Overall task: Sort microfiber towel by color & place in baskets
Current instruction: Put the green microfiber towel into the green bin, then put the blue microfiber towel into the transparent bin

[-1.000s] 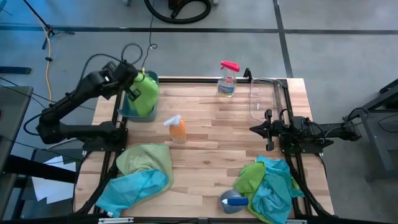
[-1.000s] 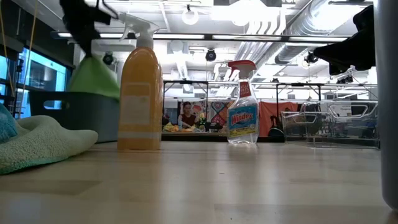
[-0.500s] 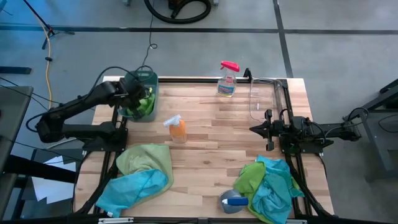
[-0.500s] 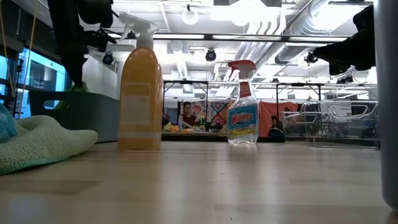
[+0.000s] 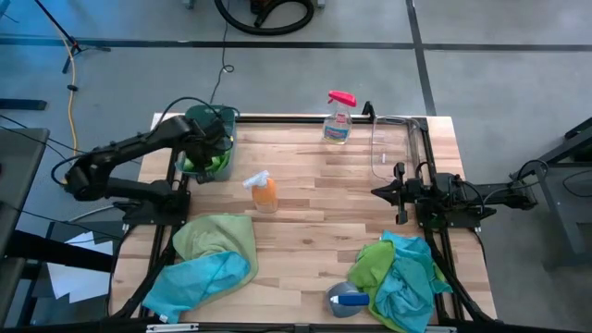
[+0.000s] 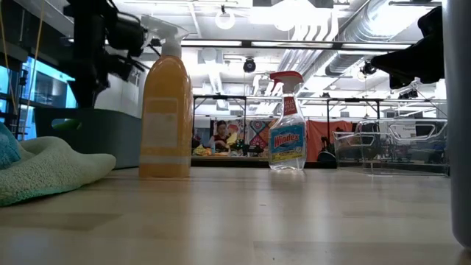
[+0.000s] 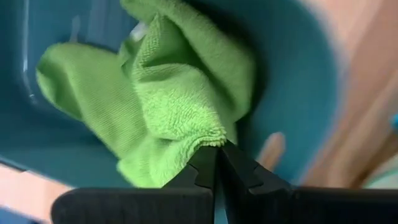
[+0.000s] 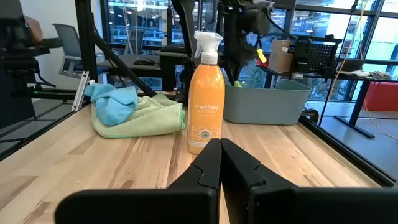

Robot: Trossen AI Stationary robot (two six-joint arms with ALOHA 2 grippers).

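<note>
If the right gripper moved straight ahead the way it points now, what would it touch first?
Most likely the orange spray bottle, which stands upright on the wooden table straight ahead of the shut right gripper. The way up to it looks free, though depth is uncertain.

Left pincer point(image 7: 216, 149): its own dark body conceals the green towel's point(image 7: 180, 93) lower fold. Teal basket point(image 7: 298, 87) beyond it: rim blurred, walls cut off by frame edges.

Your left gripper point(image 7: 217, 155) reaches down inside the teal basket point(image 5: 220, 118), fingers pinched together on the green towel point(image 7: 180, 93). Your right gripper point(image 5: 377, 191) rests far from that basket, fingers together.
</note>
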